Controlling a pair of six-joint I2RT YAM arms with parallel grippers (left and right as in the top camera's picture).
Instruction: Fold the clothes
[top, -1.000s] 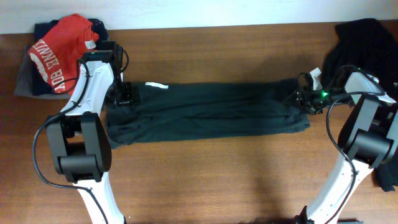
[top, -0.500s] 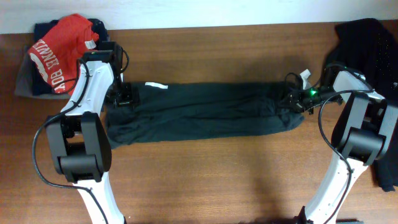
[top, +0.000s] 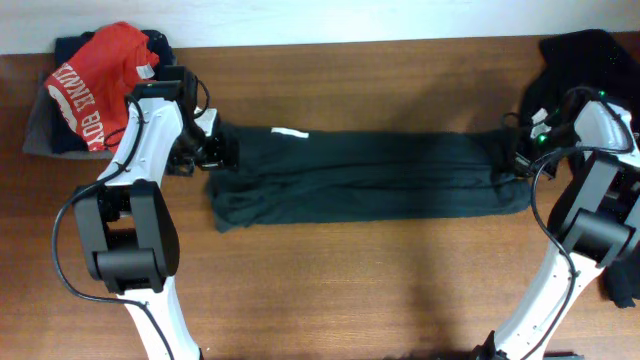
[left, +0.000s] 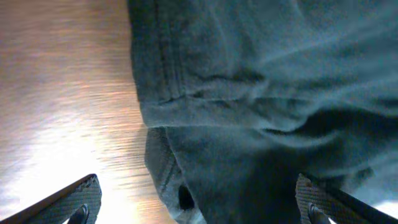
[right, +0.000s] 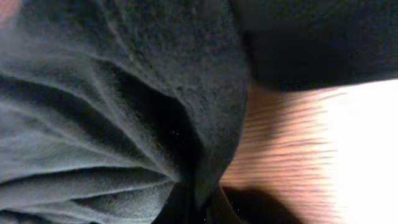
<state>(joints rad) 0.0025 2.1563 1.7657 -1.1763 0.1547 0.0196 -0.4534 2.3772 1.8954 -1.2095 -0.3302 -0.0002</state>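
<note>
1. Both arms rise from the near edge of the bench (top: 330, 290) and reach away from me toward the work.
2. The black T-shirt (top: 360, 180) lies across the middle of the bench as a long band running left to right. Its white label (top: 291, 132) shows on the far edge near the left end.
3. My right pincer (top: 514, 160) is clamped on the band's right end. In the wrist view the cloth gathers into creases running into the grip. I judge it holds that end to keep the band straight.
4. My left pincer (top: 220, 152) gapes wide at the band's left end and holds nothing. A hem lies between its fingers (left: 81, 196), so it looks placed to take that end.
5. Farthest off, a red tee (top: 90, 85) tops a pile at the far left corner and a dark heap (top: 585, 60) sits at the far right corner, both apart from the fold.
</note>
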